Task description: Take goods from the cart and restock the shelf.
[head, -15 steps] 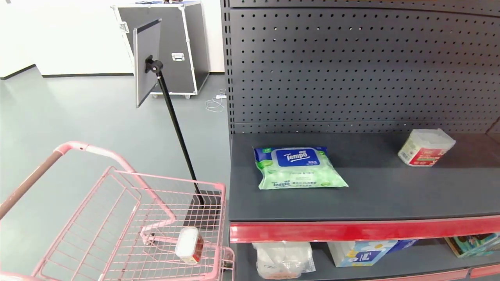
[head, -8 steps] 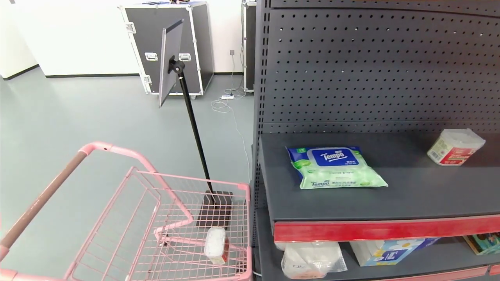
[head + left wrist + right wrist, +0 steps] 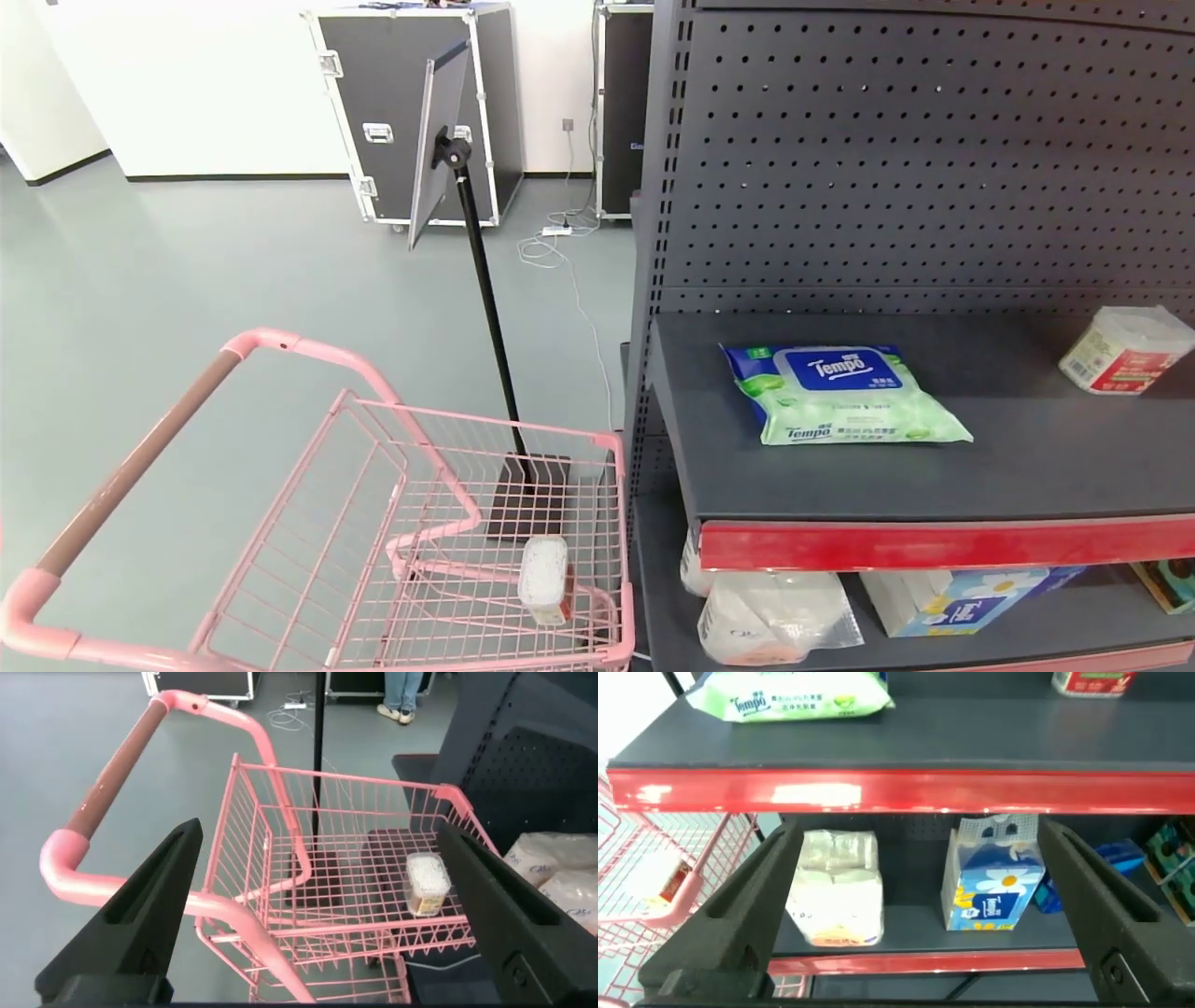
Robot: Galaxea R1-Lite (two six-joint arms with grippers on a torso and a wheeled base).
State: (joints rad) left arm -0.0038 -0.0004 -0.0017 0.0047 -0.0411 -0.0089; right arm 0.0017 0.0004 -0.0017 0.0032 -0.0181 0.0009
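Tub (image 3: pixel 544 579) stands upright in the cart (image 3: pixel 299 347), low at 6 o'clock in my head view, near the basket's end wires. I judge it light, stiff and smooth, unlikely to roll, so I'd pinch across its body. Left gripper (image 3: pixel 320 831) and right gripper (image 3: pixel 920 831) both gape wide, holding nothing. Open shelf (image 3: pixel 934 476) room lies at 3 o'clock of the wipes (image 3: pixel 840 392).

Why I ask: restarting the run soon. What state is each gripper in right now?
Left gripper: open, holding nothing, facing the cart.
Right gripper: open, holding nothing, facing the shelf.
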